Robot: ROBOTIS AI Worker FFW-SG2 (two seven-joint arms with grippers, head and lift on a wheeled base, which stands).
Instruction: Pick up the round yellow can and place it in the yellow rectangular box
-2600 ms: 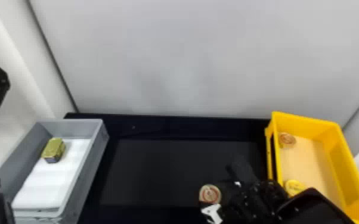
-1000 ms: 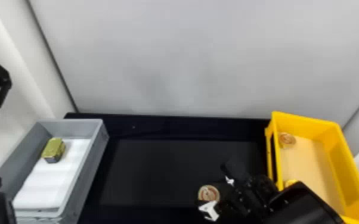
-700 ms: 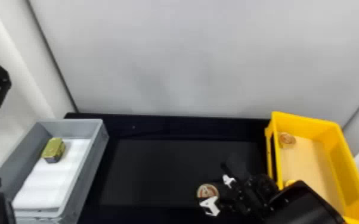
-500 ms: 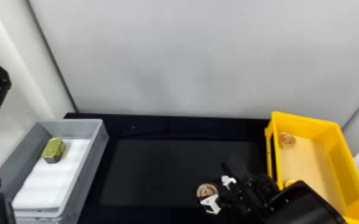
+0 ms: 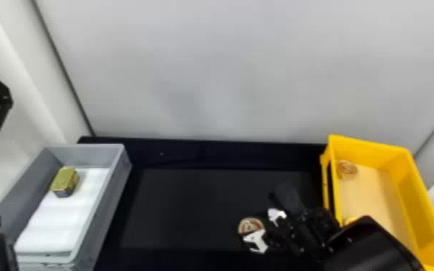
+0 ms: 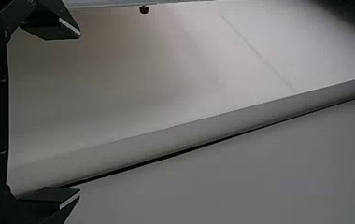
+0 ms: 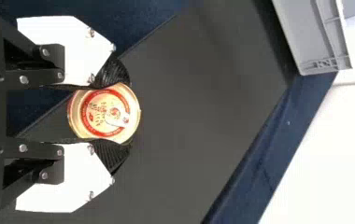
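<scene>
My right gripper (image 5: 265, 230) is low over the black table at its near right part, around the round can (image 5: 250, 226). In the right wrist view, my right gripper (image 7: 123, 113) is shut on the can (image 7: 104, 114), its ribbed black pads (image 7: 112, 155) against opposite sides and the pull-tab lid facing the camera. Whether the can's base touches the table, I cannot tell. The yellow rectangular box (image 5: 425, 201) stands to the right, partly behind the right arm. My left gripper (image 5: 1, 99) is parked at the far left, open in the left wrist view (image 6: 80, 113).
A grey box (image 5: 113, 201) at the left holds a gold-topped tin (image 5: 65, 182) on white lining. Inside the yellow box are a round can (image 5: 346, 169) at the back left and a yellow-topped item (image 5: 350, 220) beside the right arm. A pale wall (image 5: 227, 72) rises behind the table.
My right gripper has come around the can and its fingers have drawn together onto it. Can and gripper have shifted slightly up in the head view. The left arm has stayed still.
</scene>
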